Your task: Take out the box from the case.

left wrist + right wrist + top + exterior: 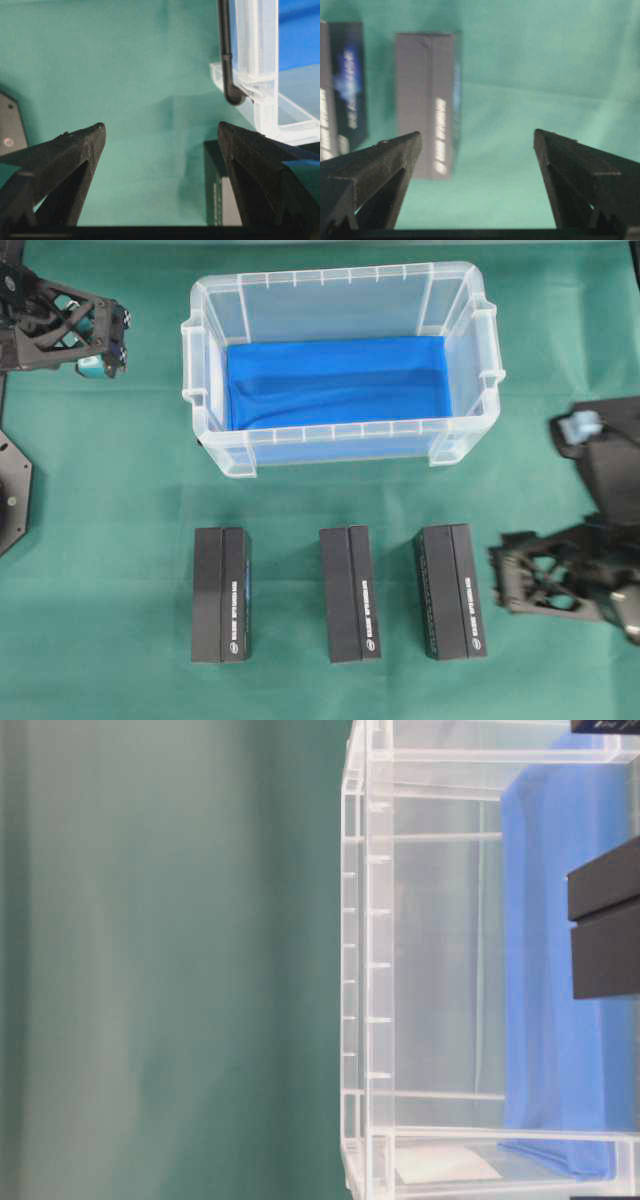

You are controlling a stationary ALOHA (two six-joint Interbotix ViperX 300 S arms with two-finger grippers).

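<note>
1. Far left, the left gripper [100, 340] hangs over the green cloth [110, 490], just beside the case's left end. Its jaws are spread wide with nothing between them; its wrist view shows only cloth, a corner of the case and the edge of a black box.
2. Next comes the case [340, 440], clear plastic, sitting toward the back of the table. Inside it I see only the blue lining [335, 380]; no box remains in it.
3. In front of the case, three black boxes lie in a row on the cloth: the left box [221, 595], the middle box [349, 594] and the right box [450, 591], all well apart from each other.
4. Far right, the right gripper [510, 585] is raised, just beside the right box, released and empty.
5. By my reckoning the job looks finished: every box is out, and nothing is left but for the arms to pull clear.
</note>
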